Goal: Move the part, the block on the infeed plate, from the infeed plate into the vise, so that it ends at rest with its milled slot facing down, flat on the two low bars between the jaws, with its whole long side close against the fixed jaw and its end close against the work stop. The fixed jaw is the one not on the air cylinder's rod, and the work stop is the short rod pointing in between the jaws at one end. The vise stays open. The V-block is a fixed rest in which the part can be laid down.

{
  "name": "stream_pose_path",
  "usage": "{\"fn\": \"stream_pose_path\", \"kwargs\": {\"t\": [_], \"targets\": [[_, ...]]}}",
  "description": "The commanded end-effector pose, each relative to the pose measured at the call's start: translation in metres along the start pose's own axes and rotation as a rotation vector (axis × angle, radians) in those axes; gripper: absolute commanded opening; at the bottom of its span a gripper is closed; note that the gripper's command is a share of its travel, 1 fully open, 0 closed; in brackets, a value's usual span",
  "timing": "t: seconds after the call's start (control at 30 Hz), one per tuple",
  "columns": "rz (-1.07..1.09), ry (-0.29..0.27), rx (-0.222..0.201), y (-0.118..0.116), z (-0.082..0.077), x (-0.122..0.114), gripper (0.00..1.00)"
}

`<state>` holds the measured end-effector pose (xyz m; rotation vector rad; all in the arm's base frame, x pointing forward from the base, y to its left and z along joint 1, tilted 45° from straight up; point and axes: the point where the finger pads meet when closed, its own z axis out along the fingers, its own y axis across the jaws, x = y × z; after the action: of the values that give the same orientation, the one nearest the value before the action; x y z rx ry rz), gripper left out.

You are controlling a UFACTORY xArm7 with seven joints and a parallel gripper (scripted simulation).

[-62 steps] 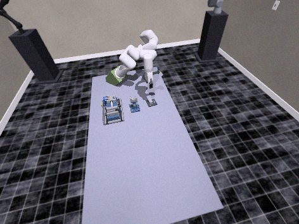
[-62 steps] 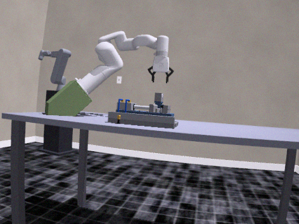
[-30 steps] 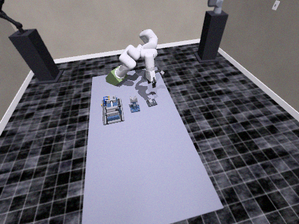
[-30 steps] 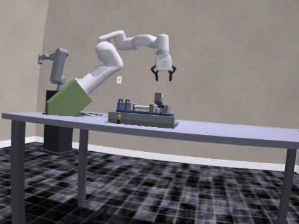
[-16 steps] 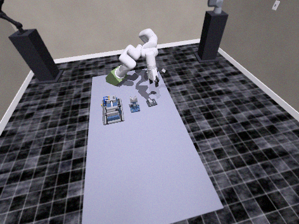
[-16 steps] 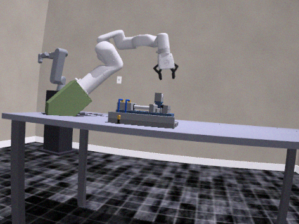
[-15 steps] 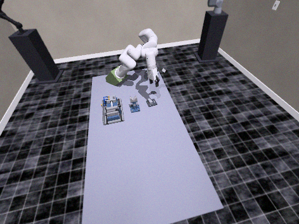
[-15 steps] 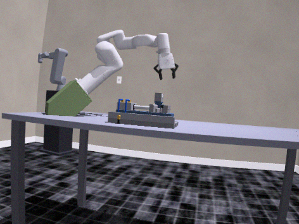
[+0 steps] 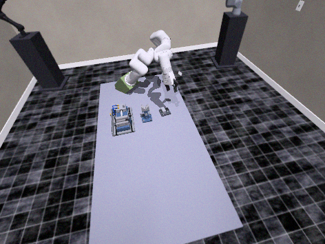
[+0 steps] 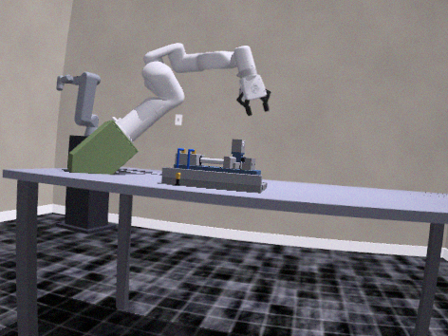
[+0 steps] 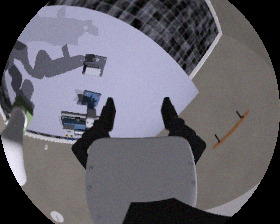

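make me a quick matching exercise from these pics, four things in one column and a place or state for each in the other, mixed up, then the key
Things
1. gripper
2. vise
3. V-block
4. infeed plate

Places or states
A. middle of the three fixtures on the table
B. open, empty, high above the table
C. fixture nearest the table's right edge in the top view
D. largest fixture, at the left in the top view

Pairs: 1-B, 2-D, 3-A, 4-C

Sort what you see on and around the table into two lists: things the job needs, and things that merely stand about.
Needed for the job:
- gripper, open and empty
- vise
- V-block
- infeed plate with the block

Merely standing about:
- two dark pedestals
- wall plate
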<state>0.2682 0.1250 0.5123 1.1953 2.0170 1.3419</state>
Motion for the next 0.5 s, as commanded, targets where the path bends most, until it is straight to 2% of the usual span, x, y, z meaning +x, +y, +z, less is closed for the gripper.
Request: {"fn": "stream_pose_path", "kwargs": {"t": [0.0, 0.13, 0.2, 0.47], "targets": [[-0.047, 0.008, -0.06, 0.017, -0.007, 0.004, 0.89], [-0.092, 0.016, -0.122, 0.033, -0.015, 0.008, 0.89], [-0.092, 0.016, -0.122, 0.033, -0.015, 0.008, 0.89], [-0.171, 0.032, -0.26, 0.067, -0.036, 0.017, 0.89]]}}
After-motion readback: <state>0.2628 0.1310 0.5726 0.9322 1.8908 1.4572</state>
